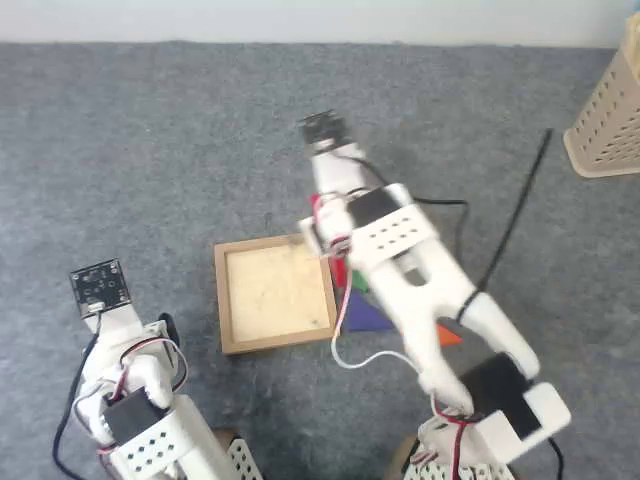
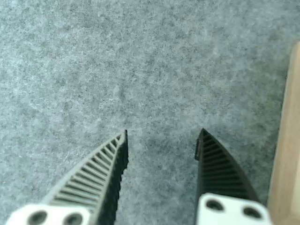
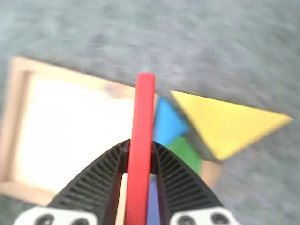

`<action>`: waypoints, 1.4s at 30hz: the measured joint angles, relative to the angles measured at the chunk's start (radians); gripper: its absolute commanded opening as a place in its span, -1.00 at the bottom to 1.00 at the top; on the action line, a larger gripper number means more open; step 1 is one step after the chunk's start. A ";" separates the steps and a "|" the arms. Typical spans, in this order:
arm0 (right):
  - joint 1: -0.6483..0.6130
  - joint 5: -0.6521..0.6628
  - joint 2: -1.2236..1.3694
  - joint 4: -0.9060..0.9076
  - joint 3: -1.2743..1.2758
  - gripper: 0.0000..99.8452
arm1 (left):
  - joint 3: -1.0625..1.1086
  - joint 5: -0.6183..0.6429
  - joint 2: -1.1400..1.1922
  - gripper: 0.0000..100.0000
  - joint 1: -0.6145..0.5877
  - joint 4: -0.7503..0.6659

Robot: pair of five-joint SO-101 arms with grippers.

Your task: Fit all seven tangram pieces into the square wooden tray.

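Right claw [image 3: 139, 143]: clenched on the red piece [image 3: 144, 108]. The piece stands on edge, its thin side toward the wrist camera and its flat faces pinched between the ribbed pads. Probably gripped this way because the narrow claw can span the piece's thickness, not its full width.

In the high view the right arm stretches from the lower right across the heap of pieces, its claw end above the tray's [image 1: 219, 300] right-hand rim. In the wrist view the red piece hangs over that rim, tray floor on one side and loose pieces on the other.

Tray: square, pale wood, flat on the grey felt-like counter [image 1: 150, 150]; its floor shows bare wood. Judgement: the task is at its very start, and this is the carry of the first piece.

Loose pieces crowd just beside the tray's right rim: yellow triangle [image 3: 225, 124], blue piece [image 3: 166, 124], green piece [image 3: 185, 152]. The yellow triangle lies beside the other two. From above, a purple triangle [image 1: 365, 312] and an orange piece [image 1: 448, 337] peek out from under the arm. Keeping the stock right beside the tray makes for short carries.

Left claw [image 2: 161, 136]: released, jaws spread over bare counter with nothing between them, the tray's wooden edge [image 2: 288, 140] just off to one side. Parked on the tray's far side from the heap, out of the working arm's way.

Beige slotted basket [image 1: 610, 110] at the far right, well apart.

Next move, as I judge it: the red piece must be tipped flat before it can seat.
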 measured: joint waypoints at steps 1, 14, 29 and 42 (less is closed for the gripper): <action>-0.029 0.000 0.028 0.000 -0.020 -0.99 | 0.000 0.000 0.000 -0.55 0.000 0.000; -0.155 -0.153 0.362 0.021 -0.219 -0.64 | 0.000 0.000 0.000 -0.55 0.000 0.000; -0.023 -0.124 0.362 0.101 -0.222 -0.64 | 0.000 0.000 0.000 -0.55 0.000 0.000; -0.028 0.018 0.192 0.005 -0.066 -0.64 | 0.000 0.000 0.000 -0.55 0.000 0.000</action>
